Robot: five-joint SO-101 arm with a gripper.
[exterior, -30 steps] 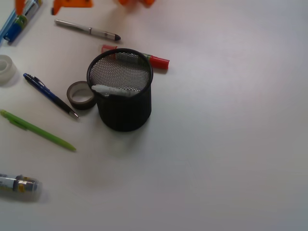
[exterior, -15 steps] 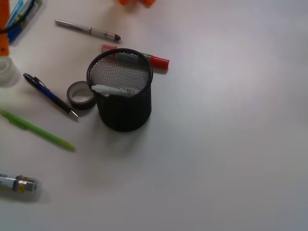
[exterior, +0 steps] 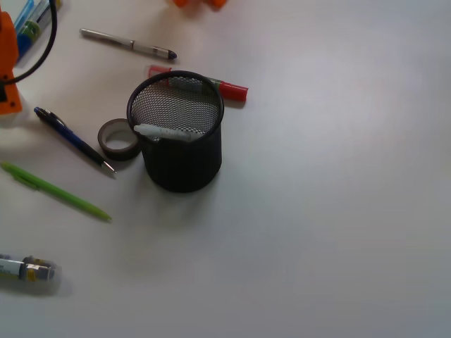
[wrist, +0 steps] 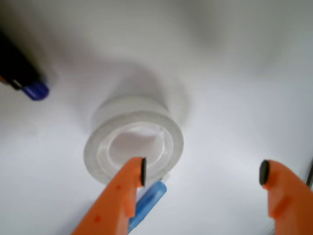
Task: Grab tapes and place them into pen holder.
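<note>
Wrist view: the orange two-fingered gripper [wrist: 201, 172] stands open above the translucent whitish tape roll [wrist: 133, 147], lying flat at centre frame. Front view: the black wire-mesh pen holder [exterior: 177, 132] stands upper centre-left, a grey-brown tape roll [exterior: 118, 139] touching its left side.
</note>
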